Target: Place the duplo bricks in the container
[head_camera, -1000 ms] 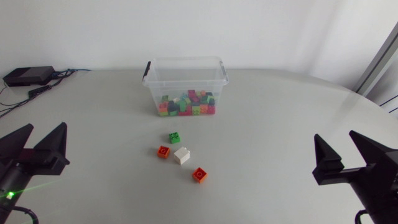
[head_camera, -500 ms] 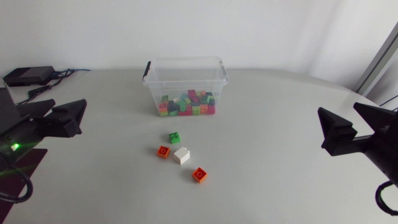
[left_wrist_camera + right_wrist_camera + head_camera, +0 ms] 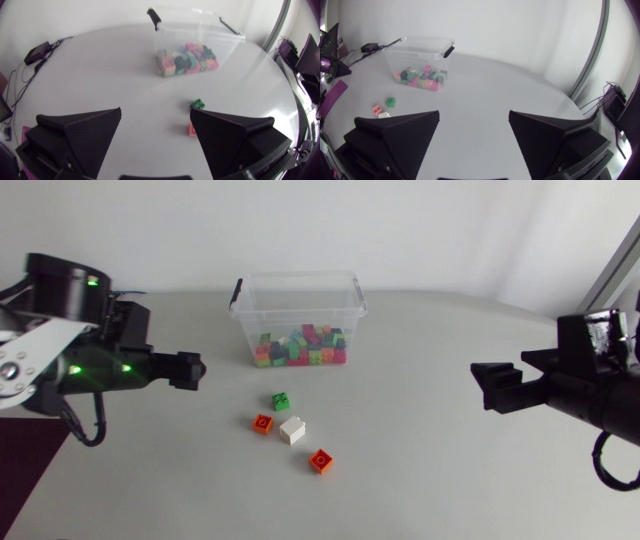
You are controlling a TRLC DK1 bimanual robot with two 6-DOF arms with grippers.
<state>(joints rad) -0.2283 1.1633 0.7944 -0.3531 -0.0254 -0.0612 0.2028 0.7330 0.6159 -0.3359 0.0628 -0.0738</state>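
Approach stage, seemingly: the spread, empty left end effector should next descend onto the small green plastic brick before the clear plastic container.

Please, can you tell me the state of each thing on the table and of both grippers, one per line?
container: upright, no lid on it.
bricks inside: piled on its floor.
green brick: on the table, outside the container.
white brick: on the table, outside.
red brick: on the table, beside the white one.
second red brick: on the table, apart.
left gripper: open, empty.
right gripper: open, empty.
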